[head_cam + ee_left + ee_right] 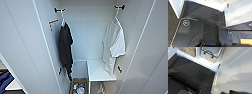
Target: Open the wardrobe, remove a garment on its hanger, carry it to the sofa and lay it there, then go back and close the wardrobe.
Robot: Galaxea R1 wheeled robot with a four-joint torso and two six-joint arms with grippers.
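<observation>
The wardrobe point(87, 30) stands open in front of me, with its left door point(22, 50) and right door point(150, 50) swung wide. Inside on the right, the white short-sleeved garment point(113, 45) hangs on its white hanger point(116, 16) from a dark hook. A longer black garment point(65, 47) hangs from a hook on the left. A blue shape point(5, 80), possibly the sofa, shows past the left door. Both wrist cameras look down at dark carpet by the wardrobe's base point(205, 62). Neither arm touches the clothes.
A white shelf point(98, 71) sits low inside the wardrobe under the shirt. A woven basket point(188, 51) and a patterned basket with dark handles point(209, 55) stand in the bottom compartments. The open right door point(233, 72) is close to my right arm.
</observation>
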